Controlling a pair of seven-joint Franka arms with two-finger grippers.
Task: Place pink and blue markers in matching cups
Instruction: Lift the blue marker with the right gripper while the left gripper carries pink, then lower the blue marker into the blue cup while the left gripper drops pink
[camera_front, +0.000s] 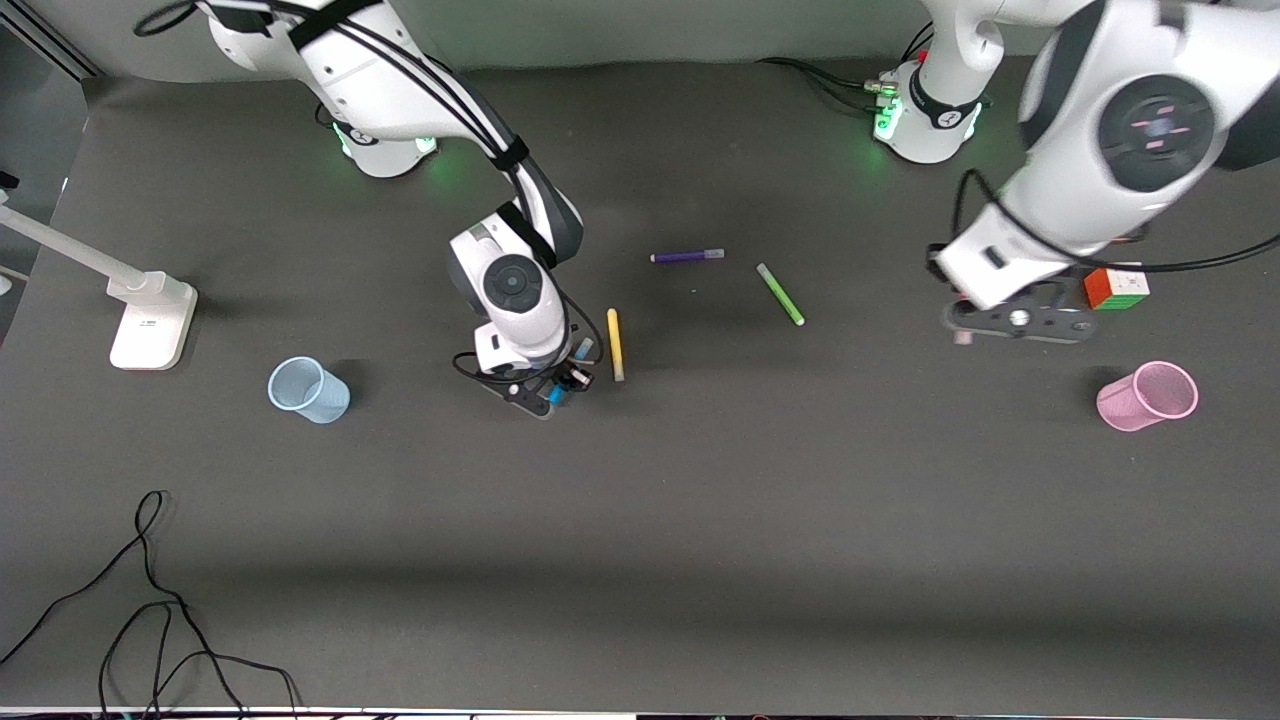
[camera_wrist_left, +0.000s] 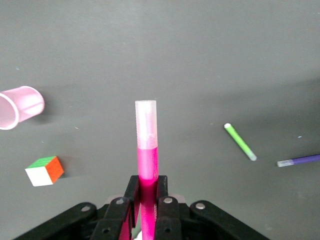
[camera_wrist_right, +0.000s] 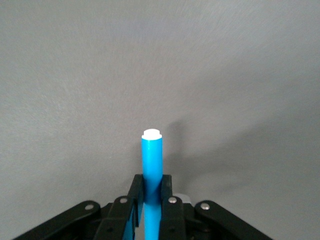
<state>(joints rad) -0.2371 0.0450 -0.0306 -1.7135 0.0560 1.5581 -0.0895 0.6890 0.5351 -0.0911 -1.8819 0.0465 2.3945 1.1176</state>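
While the left end effector (camera_wrist_left: 148, 200) hangs over the bench (camera_front: 700, 520) beside the Rubik's cube (camera_front: 1116, 288), it is clenched on the pink marker (camera_wrist_left: 147, 150). Just beside the yellow marker (camera_front: 615, 343), the right end effector (camera_wrist_right: 150, 200) grips the blue marker (camera_wrist_right: 151, 170). Both cups stand upright: the pink cup (camera_front: 1147, 396) at the left arm's end, the pale blue cup (camera_front: 308, 389) at the right arm's. No writing is legible.
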